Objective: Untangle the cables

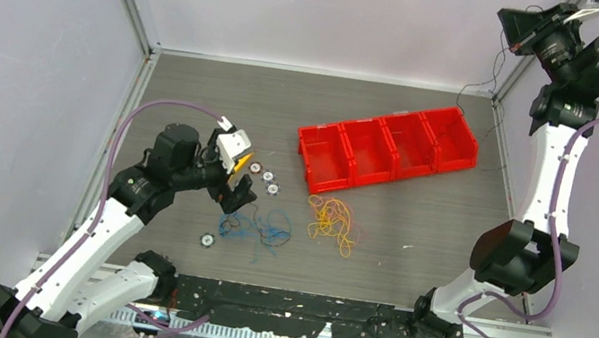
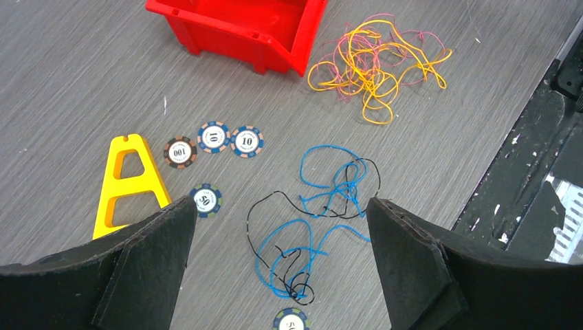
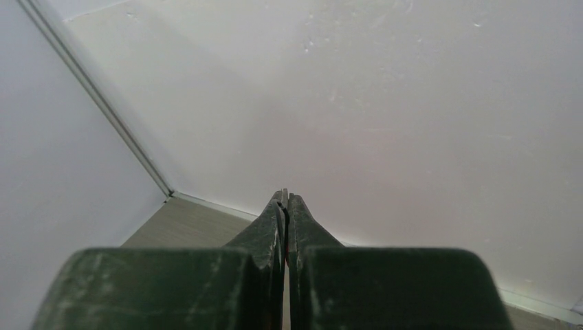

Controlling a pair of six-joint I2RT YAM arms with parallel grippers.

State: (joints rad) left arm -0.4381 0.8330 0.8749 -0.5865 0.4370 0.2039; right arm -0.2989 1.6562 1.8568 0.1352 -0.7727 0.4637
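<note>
Two tangles lie on the table, and neither is sorted into single strands yet.

Left pincer (image 2: 280, 210): jaws wide apart, gripping nothing, hanging above the table.

Directly under the gap, between the two fingers: blue-and-black tangle (image 2: 297, 278). The tightest knot sits at its near end, and looser blue and black loops spread away from you toward the far end.

Just at the near edge of that knot: one poker chip (image 2: 291, 322). Whether it touches the wire, I cannot tell.

Beside the left finger: another chip (image 2: 206, 198), and the yellow A-shaped piece (image 2: 130, 182) lying flat.

Beyond those: three chips in a row (image 2: 213, 135).

Farther out, ahead and right of the pincer: yellow-and-pink tangle (image 2: 371, 65), well apart from the blue one and near the corner of the red bin (image 2: 240, 27).

Right pincer (image 3: 285, 199): jaws pressed together, nothing visibly between them, raised high and facing the wall, well apart from all cables.

Judgement: you are at the approach step on the blue-and-black tangle, with no strand taken yet.

Next move calls for:
- Pick one outer loop, not the knot.
- Come down over it and close on that single strand.
- Draw it away from the knot slowly.

The wires are far thinner than a finger, so expect slips or a double catch. Mind the chips beside the fingers.
</note>
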